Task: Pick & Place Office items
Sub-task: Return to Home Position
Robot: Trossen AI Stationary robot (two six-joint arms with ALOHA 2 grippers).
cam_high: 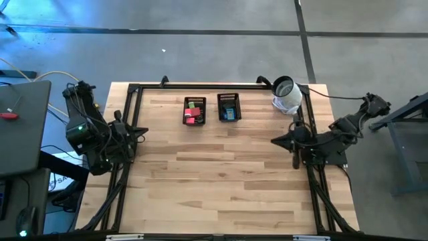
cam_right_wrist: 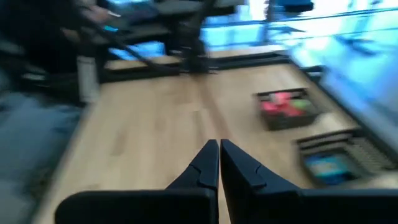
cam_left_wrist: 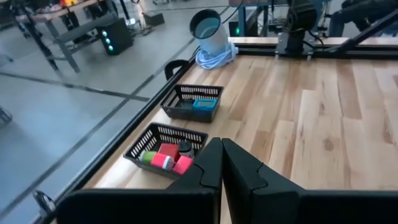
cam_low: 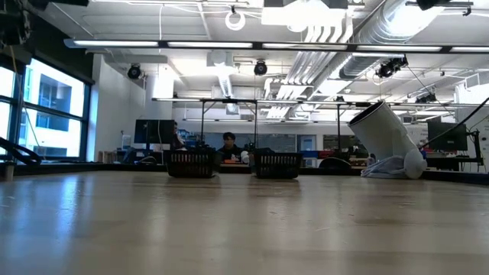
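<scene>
Fingers, left arm: the left gripper [cam_left_wrist: 221, 143] has its fingers [cam_left_wrist: 239, 167] pressed tip to tip with nothing between them; it hangs at the left edge of the table [cam_high: 221, 181], pointing inward.
Fingers, right arm: the right gripper [cam_right_wrist: 219, 144] is likewise closed and empty, at the right edge near the white cylinder [cam_high: 286, 95].
Items: the office items [cam_high: 194, 112] lie in the two trays at the far side. Red, pink and green pieces are in the left tray [cam_high: 184, 110], blue ones in the right tray [cam_high: 219, 107]. None shows on the bare wood.
Risk, right arm: it folds close to the cylinder and the coiled cable [cam_left_wrist: 214, 57] at its base — a wide swing could likely snag the coil or knock the cylinder over.
Risk, trays: both are light mesh and well apart from either gripper, so a nudge seems unlikely.
Writing: none legible — no brand or label can be made out on any piece.
</scene>
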